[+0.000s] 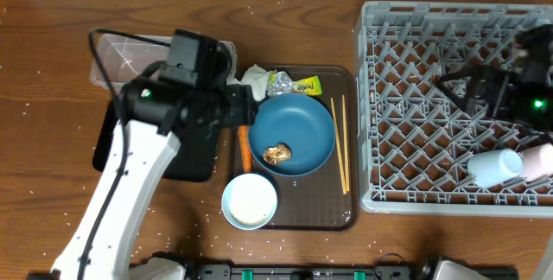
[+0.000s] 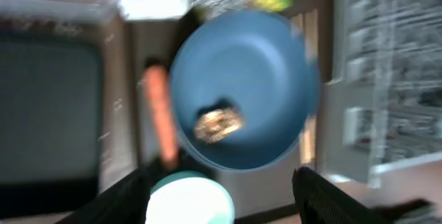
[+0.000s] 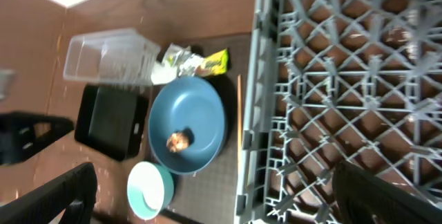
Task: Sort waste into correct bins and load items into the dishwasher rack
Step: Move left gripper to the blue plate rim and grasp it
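Observation:
The dark-blue plate [image 1: 298,124] sits on the brown tray and holds a brown food lump [image 1: 276,153]. An orange carrot piece [image 1: 245,148] lies at its left. A white bowl of rice [image 1: 250,200] stands in front. Tissue [image 1: 257,79] and a foil wrapper [image 1: 294,84] lie behind; chopsticks [image 1: 340,142] lie to the right. My left gripper [image 1: 238,107] is open and empty above the plate's left edge; its wrist view [image 2: 221,203] shows the plate [image 2: 255,79] and carrot [image 2: 159,110]. My right gripper [image 1: 471,85] is open and empty over the grey rack [image 1: 406,98]. Two cups [image 1: 497,166] lie in the rack.
The clear tub [image 1: 130,60] stands at the back left. The black tray [image 1: 186,163] lies in front of it, mostly under my left arm. The brown serving tray [image 1: 346,211] lies between them and the rack. Rice grains are scattered on the wooden table.

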{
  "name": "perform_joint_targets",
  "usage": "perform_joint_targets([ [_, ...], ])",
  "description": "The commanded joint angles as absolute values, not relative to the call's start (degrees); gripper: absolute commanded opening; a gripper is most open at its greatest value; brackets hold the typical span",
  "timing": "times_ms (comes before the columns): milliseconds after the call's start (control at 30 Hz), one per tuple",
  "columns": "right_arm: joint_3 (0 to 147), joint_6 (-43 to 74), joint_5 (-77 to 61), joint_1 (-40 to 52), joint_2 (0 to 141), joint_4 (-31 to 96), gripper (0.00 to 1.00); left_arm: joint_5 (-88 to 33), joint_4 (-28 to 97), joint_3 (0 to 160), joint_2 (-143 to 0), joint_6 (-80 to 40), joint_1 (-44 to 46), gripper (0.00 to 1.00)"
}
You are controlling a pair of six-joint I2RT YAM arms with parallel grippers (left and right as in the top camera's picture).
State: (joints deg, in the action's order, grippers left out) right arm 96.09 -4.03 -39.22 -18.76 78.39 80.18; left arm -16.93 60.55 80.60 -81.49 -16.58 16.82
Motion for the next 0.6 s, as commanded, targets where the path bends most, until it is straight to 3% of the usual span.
perform_joint_targets([
  [0,96.5,-4.8,-38.8,-16.0,79.5,80.4,0.96,-11.3,62.1,79.0,-84.4,-14.6,16.9,0.67],
  [267,94.5,-4.8,-34.1,-11.4,80.4,80.7,0.88,-11.3,61.9,77.1,-90.1,-14.6,16.9,0.67],
  [567,92.5,-4.8,-30.6,-7.8,80.4,81.6,0.87,-5.0,59.4,77.0,-90.6,-14.0,20.1,0.67],
])
